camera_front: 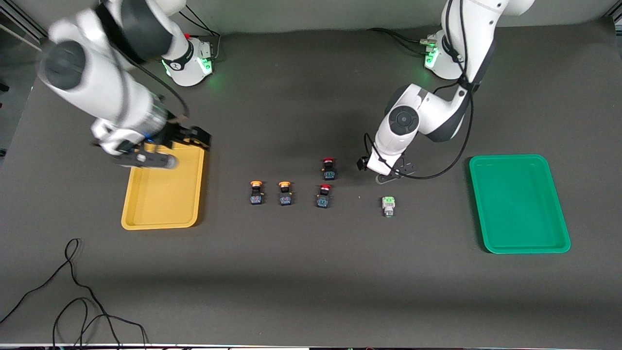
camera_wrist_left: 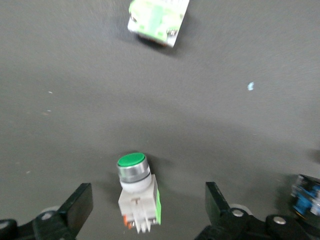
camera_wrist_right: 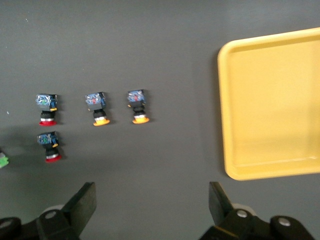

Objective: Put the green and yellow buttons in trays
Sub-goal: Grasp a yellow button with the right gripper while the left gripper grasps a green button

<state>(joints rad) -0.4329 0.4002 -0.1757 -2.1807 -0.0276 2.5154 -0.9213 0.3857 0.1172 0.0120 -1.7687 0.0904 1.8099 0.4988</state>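
One green button (camera_wrist_left: 137, 192) lies on its side on the table between the fingers of my left gripper (camera_wrist_left: 148, 207), which is open and not touching it. In the front view my left gripper (camera_front: 389, 175) hides this button. The second green button (camera_front: 388, 205) lies nearer to the front camera and also shows in the left wrist view (camera_wrist_left: 157, 20). Two yellow buttons (camera_front: 256, 192) (camera_front: 285, 192) stand side by side at mid-table. My right gripper (camera_front: 150, 159) is open and empty, up over the far end of the yellow tray (camera_front: 163, 199). The green tray (camera_front: 517, 204) lies empty at the left arm's end.
Two red-capped buttons (camera_front: 329, 168) (camera_front: 324, 195) stand between the yellow buttons and my left gripper. Black cables (camera_front: 73, 301) trail on the table near the front camera, at the right arm's end. The right wrist view shows the yellow tray (camera_wrist_right: 270, 100) and both yellow buttons (camera_wrist_right: 97, 109) (camera_wrist_right: 137, 106).
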